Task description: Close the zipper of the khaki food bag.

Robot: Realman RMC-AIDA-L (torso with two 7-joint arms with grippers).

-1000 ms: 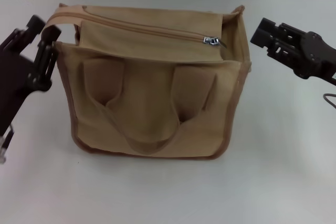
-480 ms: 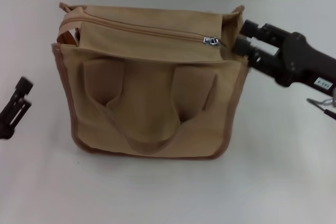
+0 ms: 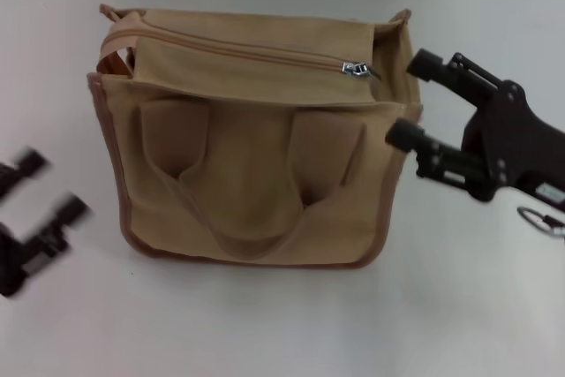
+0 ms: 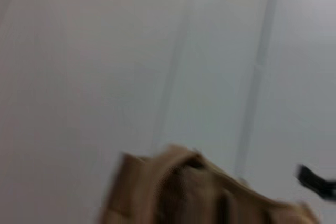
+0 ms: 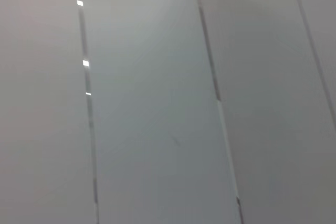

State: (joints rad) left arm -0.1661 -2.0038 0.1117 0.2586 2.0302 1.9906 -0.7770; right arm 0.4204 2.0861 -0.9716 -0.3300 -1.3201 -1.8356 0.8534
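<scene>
Zipper (image 3: 265, 52) cloth looked soft, so the bag (image 3: 256, 156) needed bracing; take the small slider (image 3: 355, 68). Right hand (image 3: 413, 99) was released beside it; left hand (image 3: 40, 187) released too.

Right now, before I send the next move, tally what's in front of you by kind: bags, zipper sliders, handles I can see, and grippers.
Bags: 1, the khaki food bag
Zipper sliders: 1, silver, on the zipper near the bag's right end
Loop handles seen: 1, the front handle
Grippers: 2, left gripper and right gripper, both open and holding nothing
Total: 5
</scene>
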